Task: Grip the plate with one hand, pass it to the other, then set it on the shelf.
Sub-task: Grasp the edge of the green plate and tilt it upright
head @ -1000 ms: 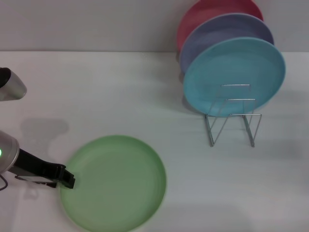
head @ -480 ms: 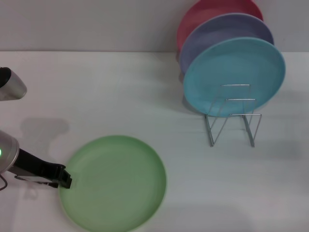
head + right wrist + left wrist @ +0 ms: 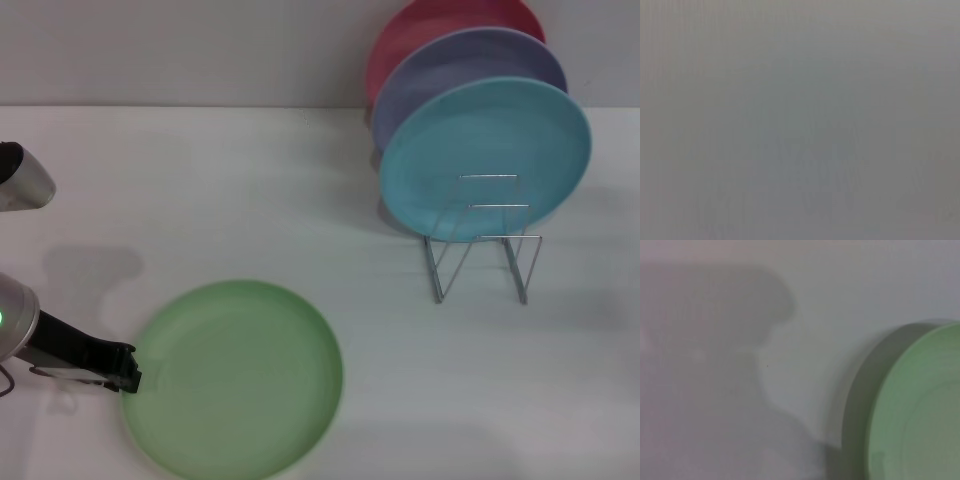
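Only a blank, featureless grey surface (image 3: 800, 120).

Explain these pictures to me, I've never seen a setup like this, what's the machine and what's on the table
This is a two-armed robot with cameras on its head and wrists. The head picture looks down on a white table. The silver arm entering from the left ends in a black left claw, which sits right at the edge of a light green plate lying flat. It is closing on the plate's rim; the claw is nearly closed. Farther back on the right, a wire rack holds a turquoise plate, a lavender plate and a red plate on edge. The left wrist picture shows the green plate's rim up close and a shadow. The right wrist picture shows only grey, and the right arm is not seen.
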Robot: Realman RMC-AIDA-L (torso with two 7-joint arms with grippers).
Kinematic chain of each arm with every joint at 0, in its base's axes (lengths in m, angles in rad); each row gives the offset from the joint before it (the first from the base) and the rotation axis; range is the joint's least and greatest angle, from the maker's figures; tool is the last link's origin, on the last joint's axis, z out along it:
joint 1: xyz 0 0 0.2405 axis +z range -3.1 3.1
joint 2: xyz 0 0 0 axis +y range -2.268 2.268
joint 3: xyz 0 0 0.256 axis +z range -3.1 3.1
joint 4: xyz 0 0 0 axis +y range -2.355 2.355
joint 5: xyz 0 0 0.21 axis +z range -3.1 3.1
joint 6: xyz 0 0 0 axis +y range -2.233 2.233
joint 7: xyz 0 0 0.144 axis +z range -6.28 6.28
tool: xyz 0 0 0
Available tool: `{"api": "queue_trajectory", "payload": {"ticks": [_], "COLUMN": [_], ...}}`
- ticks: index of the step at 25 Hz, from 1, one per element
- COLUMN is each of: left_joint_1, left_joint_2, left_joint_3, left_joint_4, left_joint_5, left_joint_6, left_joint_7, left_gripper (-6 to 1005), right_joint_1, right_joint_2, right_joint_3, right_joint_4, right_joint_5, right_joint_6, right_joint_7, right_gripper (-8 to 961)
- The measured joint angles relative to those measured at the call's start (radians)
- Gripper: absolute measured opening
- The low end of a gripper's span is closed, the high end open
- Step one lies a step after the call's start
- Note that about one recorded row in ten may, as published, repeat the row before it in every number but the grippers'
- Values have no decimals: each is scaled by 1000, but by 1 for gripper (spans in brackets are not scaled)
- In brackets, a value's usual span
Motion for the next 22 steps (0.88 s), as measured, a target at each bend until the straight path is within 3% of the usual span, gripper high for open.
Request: {"api": "queue_trajectory", "payload": {"ticks": [7,12,22], "left_joint_1": [0,-4,-28], "left_joint_2": [0,1,1], "left_joint_3": [0,-7,-15], "left_joint_4": [2,4,4], "left_joint_5": [-5,-6,-33], "left_joint_6": [1,6,34], "left_joint_7": [0,0,11], "left_gripper": [116,42,30], "right_joint_1": [0,-1,-3], "right_joint_2": [-1,-1,3], "right_joint_3": [0,0,0], "right_joint_4": [0,0,0], "right_joint_5": [-1,-2,-2], "right_joint_6": [0,0,0], "right_joint_7": [2,3,5], "right_gripper": [726,725,725]}}
